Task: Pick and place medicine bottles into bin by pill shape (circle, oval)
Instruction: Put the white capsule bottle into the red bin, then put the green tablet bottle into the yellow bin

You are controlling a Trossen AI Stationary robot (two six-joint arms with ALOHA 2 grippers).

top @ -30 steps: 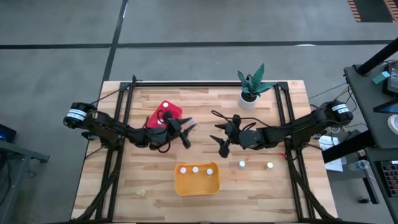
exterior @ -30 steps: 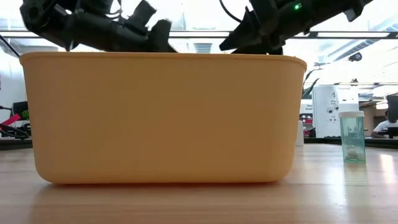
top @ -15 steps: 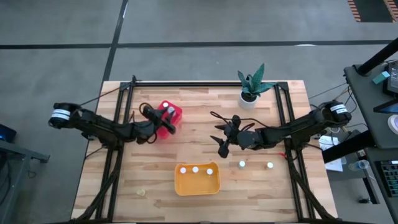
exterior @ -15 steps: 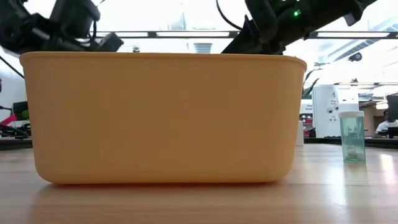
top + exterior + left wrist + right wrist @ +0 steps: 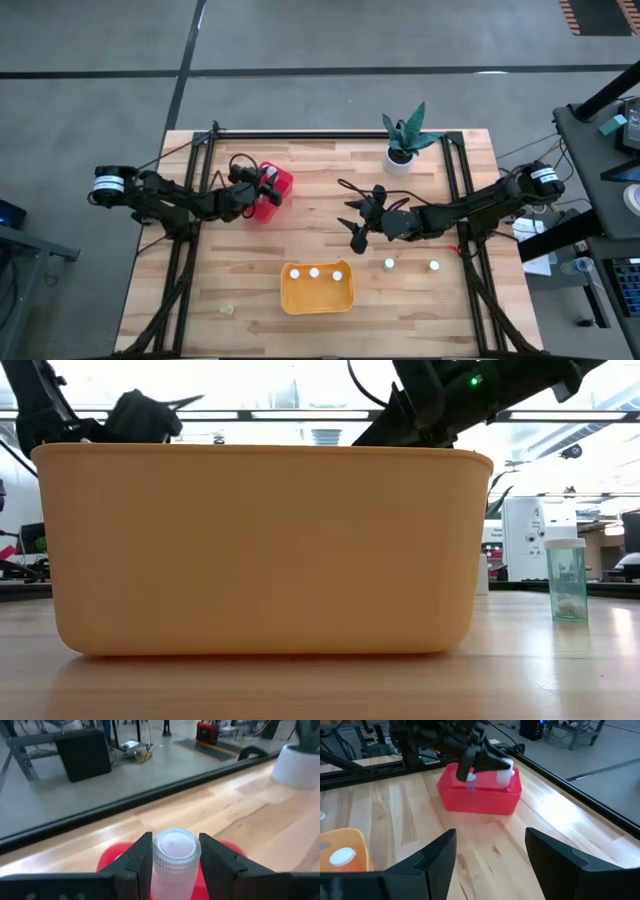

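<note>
Left claw (image 5: 172,865) grips a small clear medicine bottle with a round white cap (image 5: 175,851), poised over the red rectangular plastic tub (image 5: 272,190) at ten o'clock on the wooden tabletop (image 5: 330,230). We judge this the placing step; next, release it inside. Right claw (image 5: 358,222), mid-tabletop, waits spread open near two bottles at five o'clock.

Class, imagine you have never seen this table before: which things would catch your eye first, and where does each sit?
The yellow-orange tub at the table's near edge stands out, with three white-capped bottles inside; in the low view it fills most of the picture. At the far left sits the red tub, where the left end effector holds a white-capped bottle above it. The right end effector hangs open mid-table, near two loose bottles.
</note>
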